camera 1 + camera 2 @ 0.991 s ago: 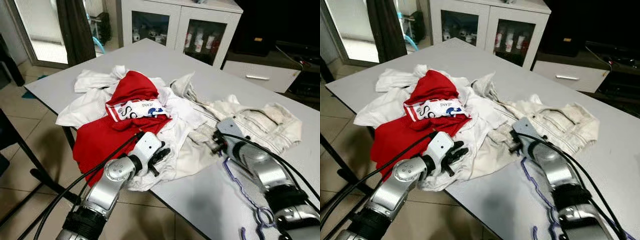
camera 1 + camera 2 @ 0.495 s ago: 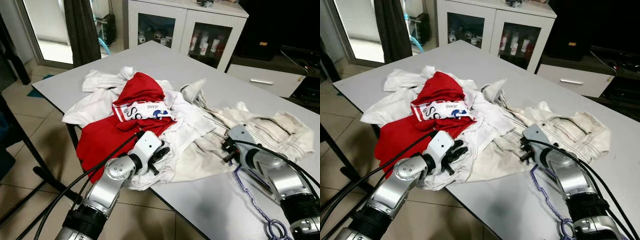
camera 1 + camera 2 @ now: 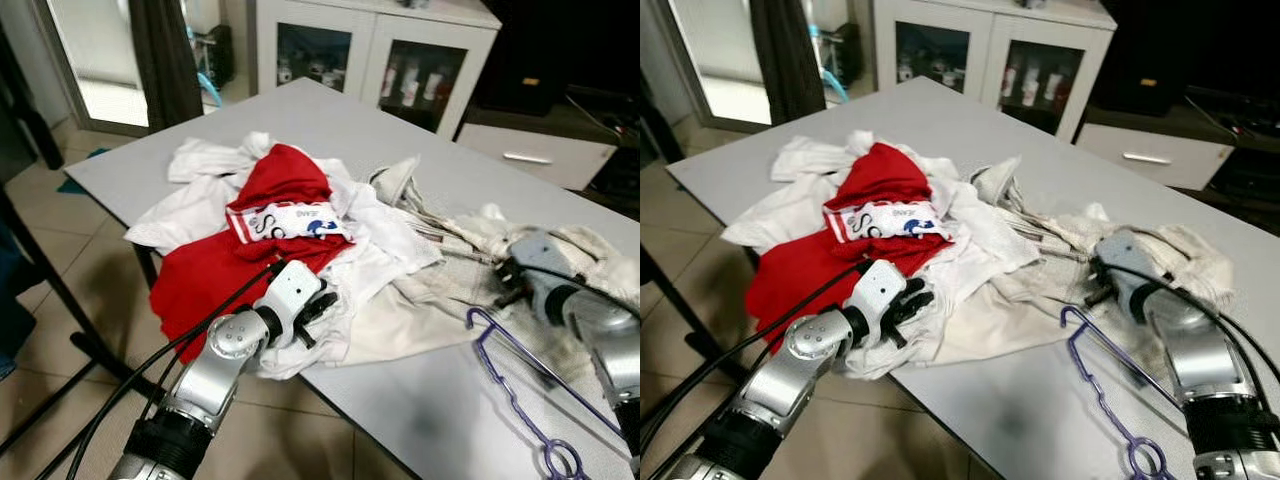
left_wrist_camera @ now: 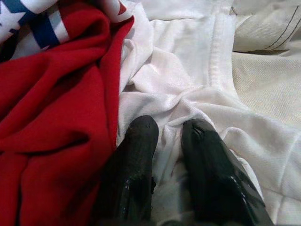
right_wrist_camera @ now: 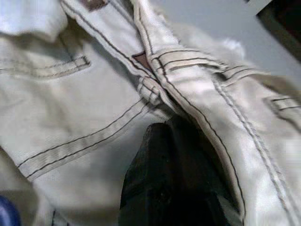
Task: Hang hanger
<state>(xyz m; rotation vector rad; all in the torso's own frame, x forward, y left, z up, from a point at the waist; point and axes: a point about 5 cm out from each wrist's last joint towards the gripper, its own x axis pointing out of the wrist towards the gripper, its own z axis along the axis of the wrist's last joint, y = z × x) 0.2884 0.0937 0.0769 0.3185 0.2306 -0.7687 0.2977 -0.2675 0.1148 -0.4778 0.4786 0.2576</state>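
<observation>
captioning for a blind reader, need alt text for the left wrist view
The left pincer has its two black fingers resting open on white cloth, with red cloth bunched beside it.

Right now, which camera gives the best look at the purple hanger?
The right eye view: the purple hanger lies mostly in view on the grey table, hook included. The left eye view cuts its far end at the frame edge. The right wrist view catches a blurred blue-purple corner at most.

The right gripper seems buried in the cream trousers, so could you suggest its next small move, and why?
Probably lift the right gripper slightly, drawing the cream denim trousers up: its fingers are shut on a seam fold, and the purple hanger lies bare on the table beside it.
</observation>
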